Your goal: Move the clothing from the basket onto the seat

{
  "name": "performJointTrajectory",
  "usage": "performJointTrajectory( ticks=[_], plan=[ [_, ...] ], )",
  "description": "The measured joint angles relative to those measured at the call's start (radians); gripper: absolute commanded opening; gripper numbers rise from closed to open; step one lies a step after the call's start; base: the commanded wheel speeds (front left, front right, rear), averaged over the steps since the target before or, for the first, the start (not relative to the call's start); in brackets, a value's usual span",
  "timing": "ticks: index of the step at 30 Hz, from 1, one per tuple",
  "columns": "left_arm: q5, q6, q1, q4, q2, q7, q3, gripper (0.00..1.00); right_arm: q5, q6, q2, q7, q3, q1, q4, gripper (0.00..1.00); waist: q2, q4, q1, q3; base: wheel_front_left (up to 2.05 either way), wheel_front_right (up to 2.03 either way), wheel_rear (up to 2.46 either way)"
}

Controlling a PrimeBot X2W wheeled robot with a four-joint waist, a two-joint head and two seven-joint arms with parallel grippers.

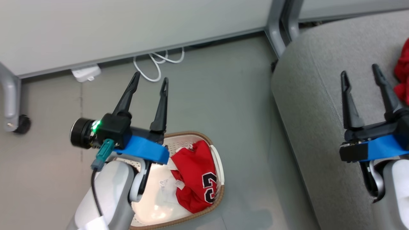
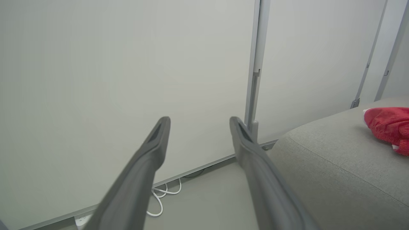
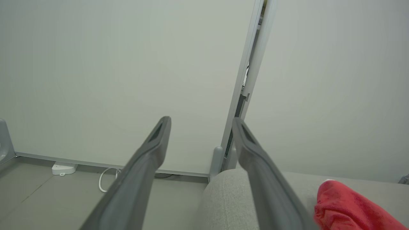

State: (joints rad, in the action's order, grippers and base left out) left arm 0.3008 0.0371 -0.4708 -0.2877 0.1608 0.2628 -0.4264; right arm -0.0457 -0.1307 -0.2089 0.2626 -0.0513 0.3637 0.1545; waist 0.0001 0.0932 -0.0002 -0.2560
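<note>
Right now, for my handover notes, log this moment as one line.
left gripper: open, empty, near laundry basket | right gripper: open, empty, over sofa | red jersey: in basket | red garment: on sofa

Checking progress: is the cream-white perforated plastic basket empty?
No, a red fabric jersey with black numerals lies inside the basket.
</note>
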Motion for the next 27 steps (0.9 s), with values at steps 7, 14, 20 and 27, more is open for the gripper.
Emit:
performJointTrajectory(
  ticks=[7,14,20,27],
  plan=[
    [-0.038,-0.029,0.142,0.011,-0.027,0.000,0.144,1.00,-0.011,0.000,0.031,0.000,0.042,-0.091,0.004,1.00,0.0000,-0.061,0.0000,0.092,0.00,0.00,0.00],
    [-0.088,-0.073,0.265,0.021,-0.058,0.000,0.239,1.00,-0.021,0.000,0.052,0.000,0.050,-0.187,0.048,1.00,0.0000,-0.103,0.0000,0.181,0.00,0.00,0.00],
    [-0.128,-0.105,0.345,0.037,-0.081,0.000,0.296,1.00,-0.030,0.000,0.073,0.000,0.053,-0.243,0.071,1.00,0.0000,-0.124,-0.0001,0.232,0.00,0.00,0.00],
    [-0.155,-0.129,0.388,0.036,-0.100,0.000,0.335,1.00,-0.044,0.000,0.094,0.000,0.054,-0.281,0.093,1.00,0.0000,-0.139,0.0001,0.247,0.00,0.00,0.00]
  ],
)
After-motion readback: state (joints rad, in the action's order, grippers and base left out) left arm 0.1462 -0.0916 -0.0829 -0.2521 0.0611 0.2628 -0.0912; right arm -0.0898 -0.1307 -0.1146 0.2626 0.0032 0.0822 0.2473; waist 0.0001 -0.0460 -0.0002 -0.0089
